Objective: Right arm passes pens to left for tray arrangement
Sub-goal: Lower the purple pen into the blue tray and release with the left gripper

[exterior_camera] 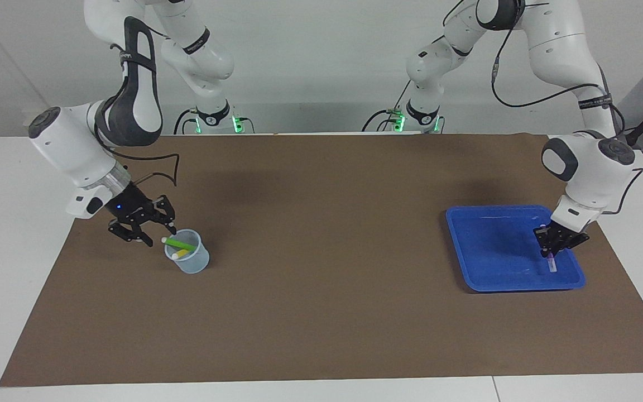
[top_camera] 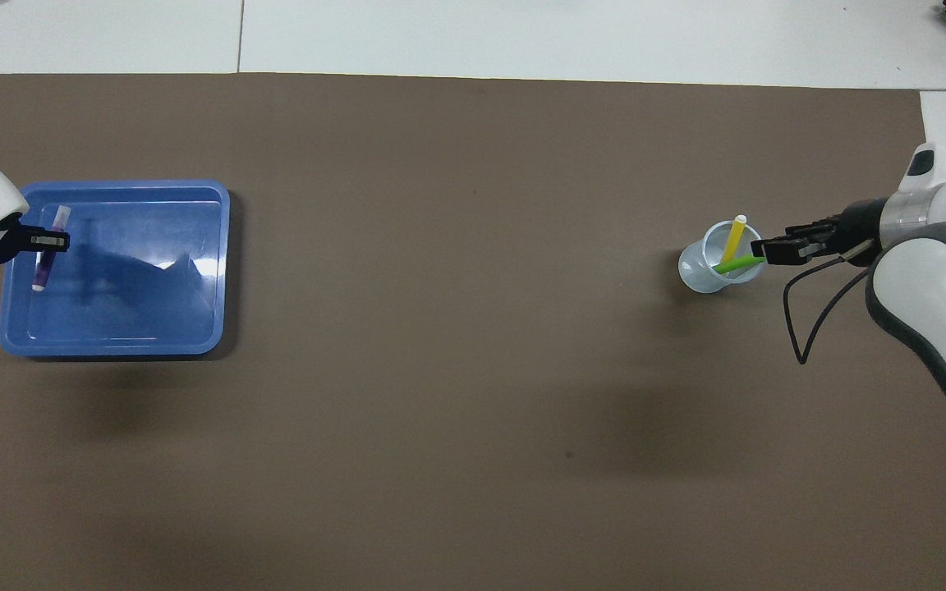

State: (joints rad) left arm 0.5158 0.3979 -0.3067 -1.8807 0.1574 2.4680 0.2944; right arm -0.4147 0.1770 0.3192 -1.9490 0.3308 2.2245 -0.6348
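A translucent cup point(exterior_camera: 190, 261) point(top_camera: 704, 271) toward the right arm's end holds the green pen point(exterior_camera: 181, 244) point(top_camera: 734, 265) and the yellow pen point(exterior_camera: 178, 255) point(top_camera: 736, 236), both leaning. My right gripper point(exterior_camera: 157, 233) point(top_camera: 762, 250) is low beside the cup, open, its fingers either side of the green pen's whitish end. Toward the left arm's end lies the blue tray point(exterior_camera: 489, 248) point(top_camera: 136, 287). Over the tray's outer edge my left gripper point(exterior_camera: 550, 247) point(top_camera: 52, 241) is shut on the purple pen point(exterior_camera: 551, 263) point(top_camera: 45, 264), which hangs tilted with its lower end close to the tray floor.
A brown mat point(exterior_camera: 327, 251) covers the table between cup and tray, with white tabletop around it. A black cable point(top_camera: 805, 328) loops from the right wrist over the mat beside the cup.
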